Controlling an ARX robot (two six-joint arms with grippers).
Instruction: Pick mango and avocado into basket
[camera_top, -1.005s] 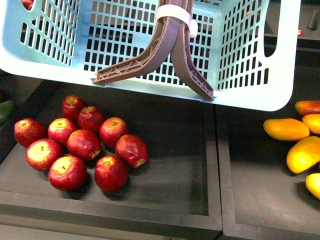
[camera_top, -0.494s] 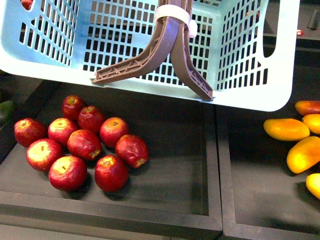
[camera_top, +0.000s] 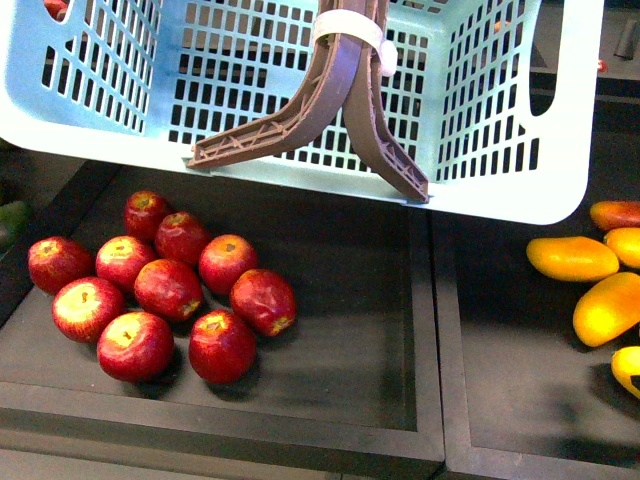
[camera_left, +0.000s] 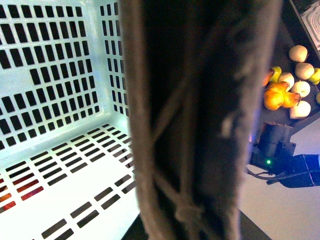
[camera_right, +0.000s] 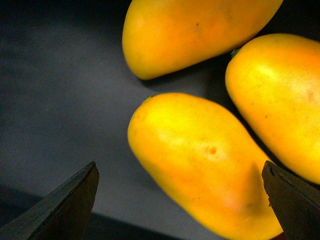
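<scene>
The light teal basket (camera_top: 250, 90) hangs across the top of the front view, above the black trays. Its brown handles (camera_top: 345, 90) are tied with a white zip tie. In the left wrist view a blurred brown handle (camera_left: 200, 120) fills the middle and my left gripper is shut on it, its fingers hidden. Several mangoes (camera_top: 572, 258) lie at the right. In the right wrist view my right gripper (camera_right: 181, 197) is open, straddling one yellow-orange mango (camera_right: 200, 160) without touching it. A dark green avocado (camera_top: 8, 222) peeks in at the far left edge.
Several red apples (camera_top: 165, 290) lie clustered in the left black tray. A raised black divider (camera_top: 437, 350) separates it from the mango tray. Beyond the basket, the left wrist view shows pale and orange fruit (camera_left: 287, 90) and a black device with a green light (camera_left: 280, 155).
The basket has swayed very slightly. The fruit has not moved.
</scene>
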